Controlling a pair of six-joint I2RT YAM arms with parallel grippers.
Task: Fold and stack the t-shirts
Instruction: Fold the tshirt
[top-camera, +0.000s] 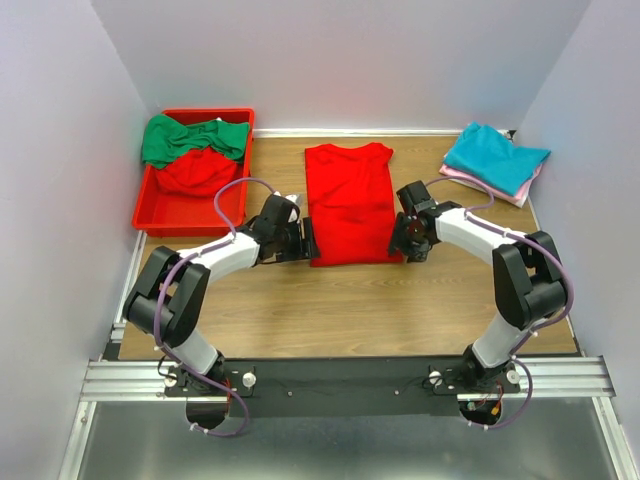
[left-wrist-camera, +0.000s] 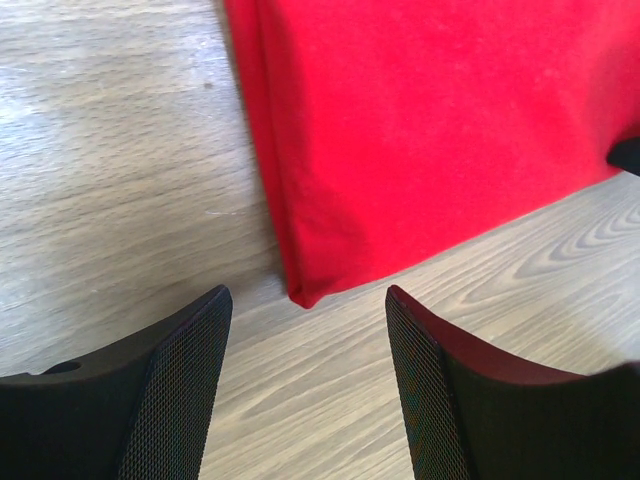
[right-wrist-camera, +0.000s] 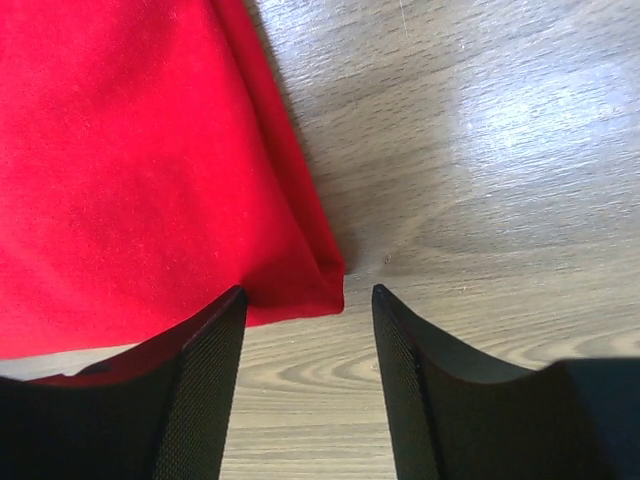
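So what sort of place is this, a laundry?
Likely a robot test booth: white walls around a wooden table, left arm and right arm bolted to a metal rail, t-shirts waiting in a red bin.

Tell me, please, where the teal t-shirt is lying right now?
In the top external view, the teal t-shirt lies folded at the far right, on top of a pink t-shirt, to the right of the red t-shirt.

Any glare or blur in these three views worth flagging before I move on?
Right wrist: a bright glare patch washes out the table grain beside the red t-shirt; left wrist: grain sharp, no strong glare; top external: evenly lit, only soft shadows.
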